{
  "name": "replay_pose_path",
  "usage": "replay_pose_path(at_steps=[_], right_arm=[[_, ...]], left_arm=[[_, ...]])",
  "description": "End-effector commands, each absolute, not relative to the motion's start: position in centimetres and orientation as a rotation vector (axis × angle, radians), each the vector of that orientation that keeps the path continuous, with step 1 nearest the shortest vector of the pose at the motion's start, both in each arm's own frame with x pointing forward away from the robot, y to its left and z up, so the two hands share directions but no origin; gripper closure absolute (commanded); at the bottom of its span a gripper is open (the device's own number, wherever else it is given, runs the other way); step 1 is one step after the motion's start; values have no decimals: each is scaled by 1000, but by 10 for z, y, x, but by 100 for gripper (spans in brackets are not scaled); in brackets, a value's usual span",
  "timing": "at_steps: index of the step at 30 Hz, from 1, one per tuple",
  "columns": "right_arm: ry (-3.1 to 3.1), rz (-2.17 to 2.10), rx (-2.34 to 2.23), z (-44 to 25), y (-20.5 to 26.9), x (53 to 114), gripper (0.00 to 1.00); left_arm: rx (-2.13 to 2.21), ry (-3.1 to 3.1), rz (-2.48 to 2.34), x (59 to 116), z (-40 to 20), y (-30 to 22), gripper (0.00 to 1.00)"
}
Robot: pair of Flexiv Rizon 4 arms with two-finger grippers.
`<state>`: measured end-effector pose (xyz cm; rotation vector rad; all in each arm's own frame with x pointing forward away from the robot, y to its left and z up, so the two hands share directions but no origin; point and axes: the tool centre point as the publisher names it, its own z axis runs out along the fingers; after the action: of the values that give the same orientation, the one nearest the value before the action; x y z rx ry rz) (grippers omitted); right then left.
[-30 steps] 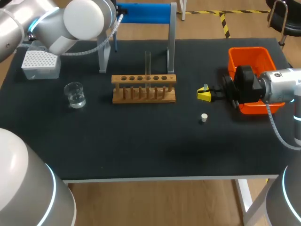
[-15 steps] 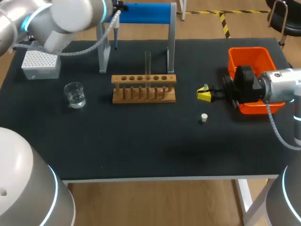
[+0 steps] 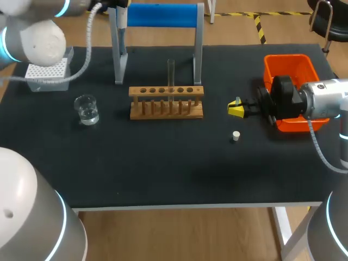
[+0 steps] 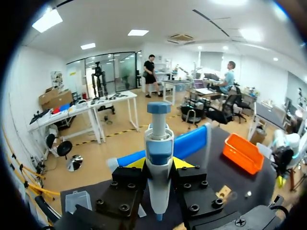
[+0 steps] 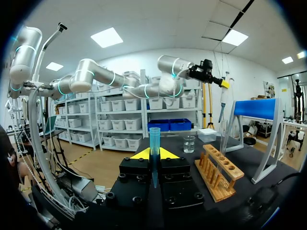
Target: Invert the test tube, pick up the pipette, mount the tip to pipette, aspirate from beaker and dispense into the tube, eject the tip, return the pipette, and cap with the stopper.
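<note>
**A:** What differs in the head view?

**B:** The left arm [image 3: 38, 41] has swung out toward the far left corner of the worktop [image 3: 163, 174]. It has carried the pipette [image 3: 123, 19] up and over to the left post of the blue stand [image 3: 160, 14]. The right arm [image 3: 321, 100] has not moved, nor have the things on the worktop.

**A:** Where do they lie?

**B:** The test tube [image 3: 171, 73] stands upright in the wooden rack [image 3: 166, 103], mid-worktop toward the far edge. The beaker [image 3: 87, 109] is left of the rack, and the tip box [image 3: 46, 73] is by the far left corner. The stopper [image 3: 235, 136] lies just frontward of the right end effector [image 3: 235, 109], near but apart. That arm reaches in level from the right edge, fingers pointing toward the rack, its wrist by the orange bin [image 3: 293, 69].

**A:** And the left wrist view?

**B:** The left end effector [image 4: 158, 163] is clamped on the pipette's body, with the plunger end pointing away from it. The stand's blue bar and the bin lie ahead.

**A:** The right wrist view?

**B:** The right end effector is clamped on a blue pipette tip [image 5: 154, 143], wide end outward. The rack and tube stand ahead to one side, with the beaker beyond them. The left end effector hangs high over the far edge, pipette pointing down.
</note>
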<state>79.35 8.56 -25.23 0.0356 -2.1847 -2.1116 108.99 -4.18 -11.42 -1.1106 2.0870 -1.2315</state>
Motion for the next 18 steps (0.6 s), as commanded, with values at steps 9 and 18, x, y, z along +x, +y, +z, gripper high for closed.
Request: replay_pose_path(at_steps=[9,18], right_arm=[[-2190,-2110,32,-251,86,792,100],[-2190,-2110,32,-251,86,792,100]], left_arm=[[-1010,2264,-1403,1075,-102,-28,100],[-913,2320,-1492,1066,-95,-27,100]])
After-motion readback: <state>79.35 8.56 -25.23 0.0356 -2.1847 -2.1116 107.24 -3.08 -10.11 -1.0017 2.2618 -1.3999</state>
